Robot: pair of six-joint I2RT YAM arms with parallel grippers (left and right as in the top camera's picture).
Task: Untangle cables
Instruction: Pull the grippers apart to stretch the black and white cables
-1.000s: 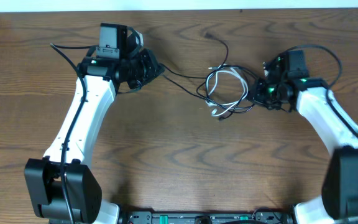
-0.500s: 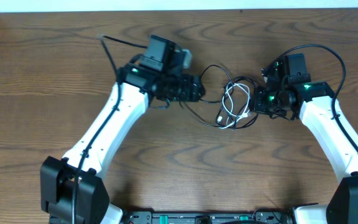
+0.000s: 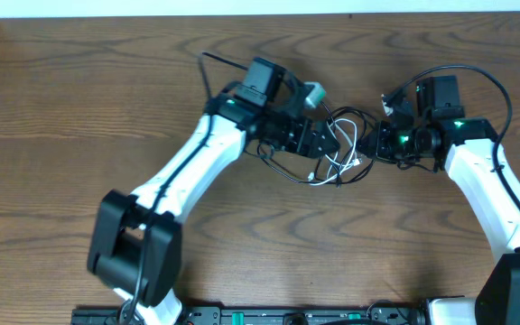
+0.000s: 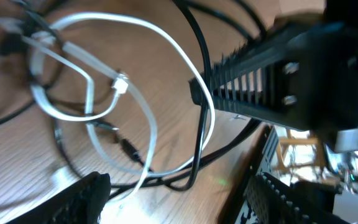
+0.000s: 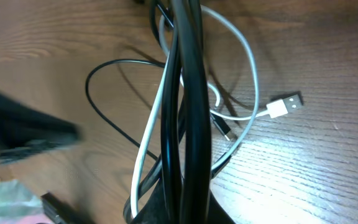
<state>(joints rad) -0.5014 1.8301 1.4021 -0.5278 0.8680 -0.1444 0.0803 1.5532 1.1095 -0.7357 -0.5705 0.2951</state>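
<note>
Brown wood-grain table (image 3: pixel 70 117): tangle of thin black cables (image 5: pixel 190 93) and thin white cable (image 4: pixel 143 23) lies in upper centre of overhead view, between my two grippers. Left gripper (image 3: pixel 325 143): I read fingers (image 4: pixel 86 194) as spread wide, released, with loops of tangle in the air between them. Right gripper (image 3: pixel 379 143): clenched on black strands, which run straight up middle of its wrist view. White flat plug (image 5: pixel 284 106) hangs above wood, just right of tangle.
</note>
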